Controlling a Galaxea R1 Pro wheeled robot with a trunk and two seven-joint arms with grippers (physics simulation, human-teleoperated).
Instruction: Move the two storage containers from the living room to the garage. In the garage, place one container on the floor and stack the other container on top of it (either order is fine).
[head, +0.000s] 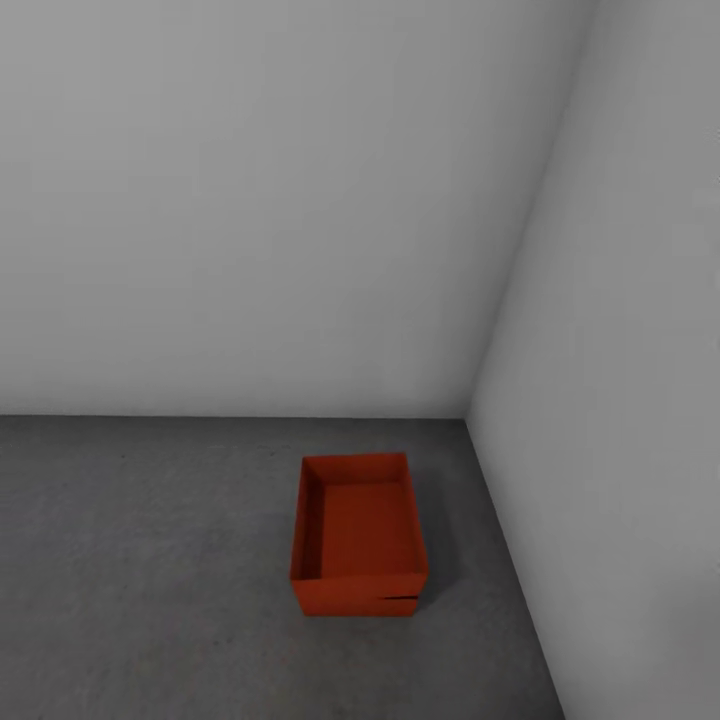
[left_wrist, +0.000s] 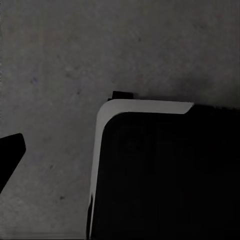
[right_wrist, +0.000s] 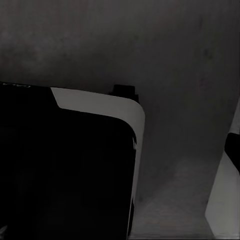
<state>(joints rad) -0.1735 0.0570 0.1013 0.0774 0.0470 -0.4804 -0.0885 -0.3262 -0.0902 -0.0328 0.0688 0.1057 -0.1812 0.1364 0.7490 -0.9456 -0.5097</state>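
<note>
Both wrist cameras look down past the robot's own dark base (left_wrist: 165, 175), a black slab with a pale rounded edge (left_wrist: 145, 106); the same black body (right_wrist: 65, 170) with its light rim (right_wrist: 100, 102) sits under the right wrist; a small dark tab (right_wrist: 123, 90) pokes out beyond that rim; whether either gripper's fingers are apart or together can't be made out.

Soft, even light fills the head view, walls (head: 250, 200) shading gently toward the top. Both wrist views are dim, grainy and softly blurred, with deep black shadow.
</note>
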